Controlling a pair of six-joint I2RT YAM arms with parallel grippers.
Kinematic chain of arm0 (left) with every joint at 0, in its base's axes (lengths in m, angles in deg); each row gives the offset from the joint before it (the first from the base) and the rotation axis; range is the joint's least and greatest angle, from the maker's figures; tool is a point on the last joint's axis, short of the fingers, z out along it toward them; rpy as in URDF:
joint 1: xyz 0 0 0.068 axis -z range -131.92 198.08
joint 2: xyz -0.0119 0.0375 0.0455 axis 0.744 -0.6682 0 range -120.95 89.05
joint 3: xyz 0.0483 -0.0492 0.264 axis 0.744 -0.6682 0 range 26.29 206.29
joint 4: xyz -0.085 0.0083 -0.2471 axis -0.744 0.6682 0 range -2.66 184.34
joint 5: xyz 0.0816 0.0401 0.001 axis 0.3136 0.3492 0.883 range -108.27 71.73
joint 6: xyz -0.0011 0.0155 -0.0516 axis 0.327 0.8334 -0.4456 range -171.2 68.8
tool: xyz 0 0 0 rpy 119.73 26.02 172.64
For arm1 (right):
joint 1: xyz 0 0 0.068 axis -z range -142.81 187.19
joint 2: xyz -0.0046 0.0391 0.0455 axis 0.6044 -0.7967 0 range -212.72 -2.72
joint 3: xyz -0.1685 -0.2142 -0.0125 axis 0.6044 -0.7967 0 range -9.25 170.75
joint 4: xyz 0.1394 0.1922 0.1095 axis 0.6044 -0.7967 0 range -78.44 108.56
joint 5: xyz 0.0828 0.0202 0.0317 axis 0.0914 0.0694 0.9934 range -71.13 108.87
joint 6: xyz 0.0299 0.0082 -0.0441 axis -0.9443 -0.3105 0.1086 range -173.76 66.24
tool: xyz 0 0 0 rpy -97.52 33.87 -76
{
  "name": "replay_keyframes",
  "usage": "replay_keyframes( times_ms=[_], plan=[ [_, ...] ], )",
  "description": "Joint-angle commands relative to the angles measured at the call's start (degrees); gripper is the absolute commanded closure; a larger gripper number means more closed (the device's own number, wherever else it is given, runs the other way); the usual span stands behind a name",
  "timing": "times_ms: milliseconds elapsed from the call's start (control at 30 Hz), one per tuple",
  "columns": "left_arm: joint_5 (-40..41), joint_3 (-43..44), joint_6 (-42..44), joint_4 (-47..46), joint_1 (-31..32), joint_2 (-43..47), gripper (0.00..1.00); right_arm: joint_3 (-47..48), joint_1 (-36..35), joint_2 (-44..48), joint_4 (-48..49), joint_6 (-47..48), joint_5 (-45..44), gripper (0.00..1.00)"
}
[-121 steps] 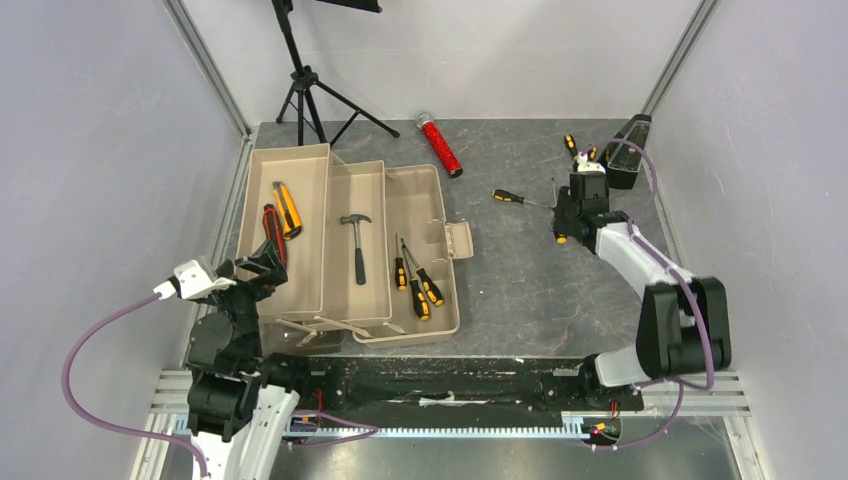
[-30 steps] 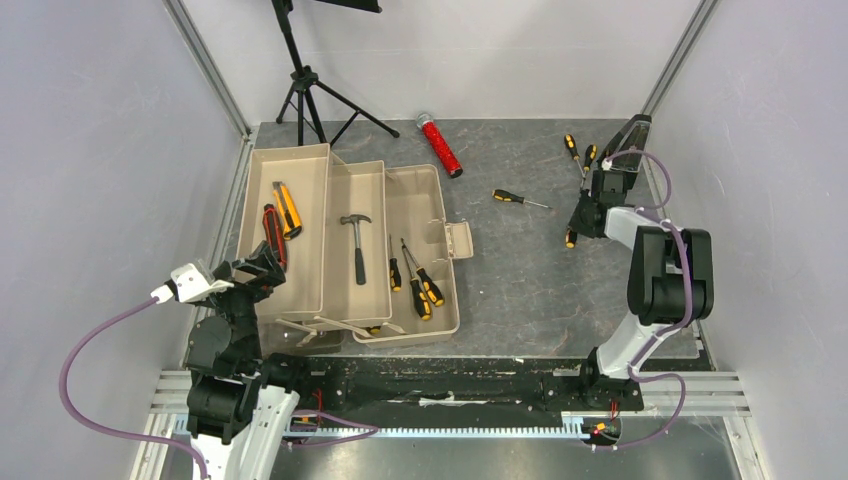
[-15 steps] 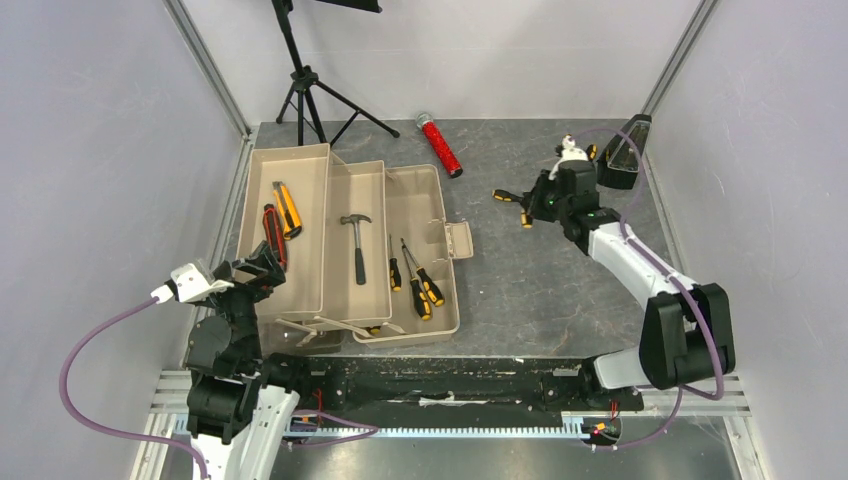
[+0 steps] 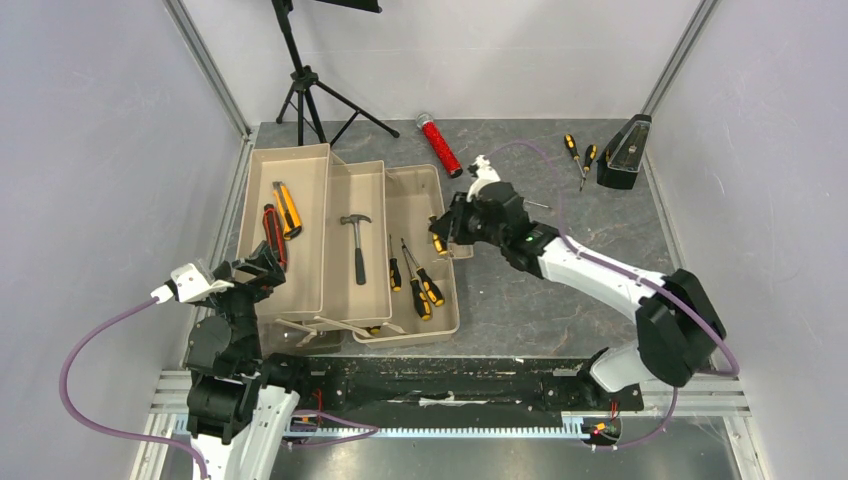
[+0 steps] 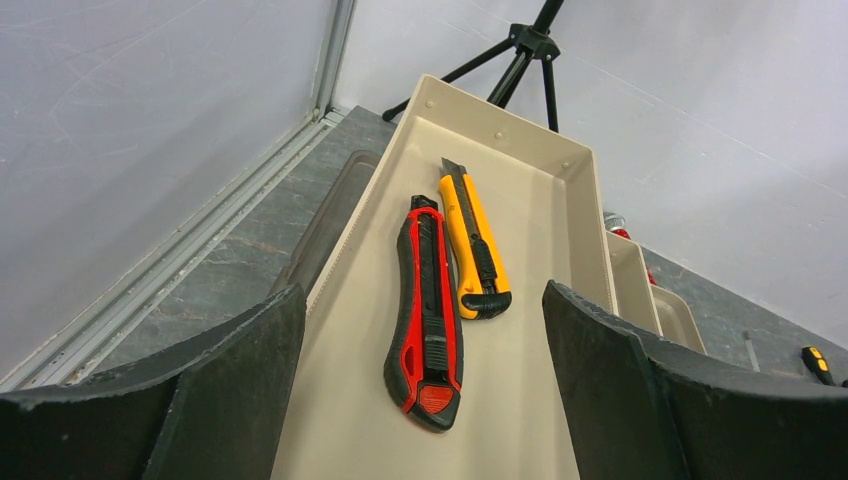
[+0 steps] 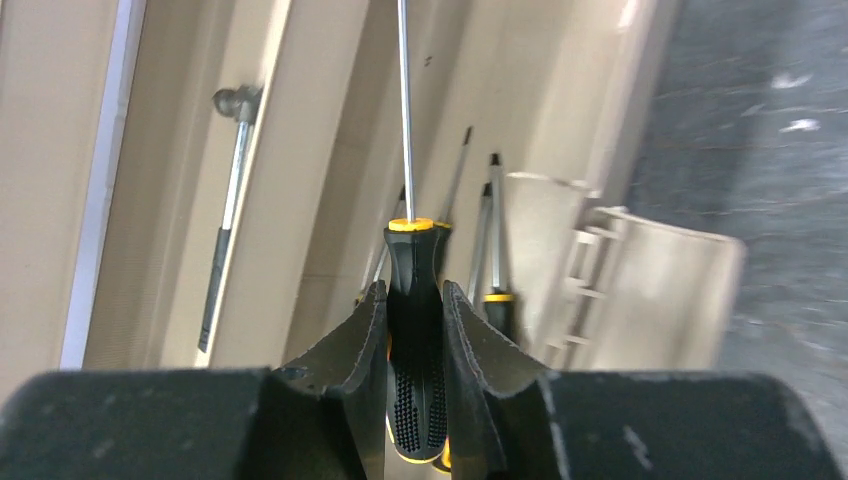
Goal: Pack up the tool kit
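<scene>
- Right gripper (image 6: 415, 300): clamped on a black-orange screwdriver (image 6: 412, 262) (shaft pointing away from the fingers), over the right compartment of the toolbox (image 4: 420, 195), where other screwdrivers (image 4: 415, 282) lie.
- Left gripper (image 5: 420, 295): jaws wide apart, empty, at the left tray's near end.
- Left tray: red knife (image 5: 425, 310) beside orange knife (image 5: 472, 240).
- Middle tray: hammer (image 4: 357, 245).

Red glittery tube (image 4: 441, 146): lying slantwise at far middle of grey stone-look table (image 4: 560, 285), silver cap at far end. Black wedge metronome (image 4: 622, 153): upright in far right corner, near metal post (image 4: 680, 55). Black tripod (image 4: 305, 85): 3 legs spread at far left corner. Pale walls (image 4: 100, 150) on 3 sides.
</scene>
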Motion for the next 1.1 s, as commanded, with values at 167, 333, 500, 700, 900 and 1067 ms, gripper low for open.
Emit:
replay_keyframes(
  times_ms=[167,333,500,700,900,1067],
  plan=[
    [1.0,-0.4,1.9,-2.0,-0.3,1.0,0.07,6.9,-7.6,-9.5,2.5,-4.6,-3.2,0.67],
    [0.9,-0.4,1.9,-1.9,-0.3,1.1,0.07,8.8,-7.9,-9.8,0.6,-2.5,-5.1,0.46],
    [0.9,-0.5,1.9,-2.0,-0.3,1.2,0.07,12.8,-7.5,-7.6,-4.9,5.7,-12.6,0.39],
    [0.9,-0.4,2.0,-1.9,-0.3,1.2,0.07,14.7,-1.6,-5.8,-9.2,14.7,-22.0,0.3],
    [0.9,-0.5,2.0,-2.0,-0.3,1.0,0.07,16.7,10.8,-9.2,-11.4,22.3,-21.4,0.26],
    [1.0,-0.5,2.1,-2.2,-0.3,0.6,0.07,22.1,16.9,-17.1,-15.4,23.8,-22.5,0.25]
  ],
)
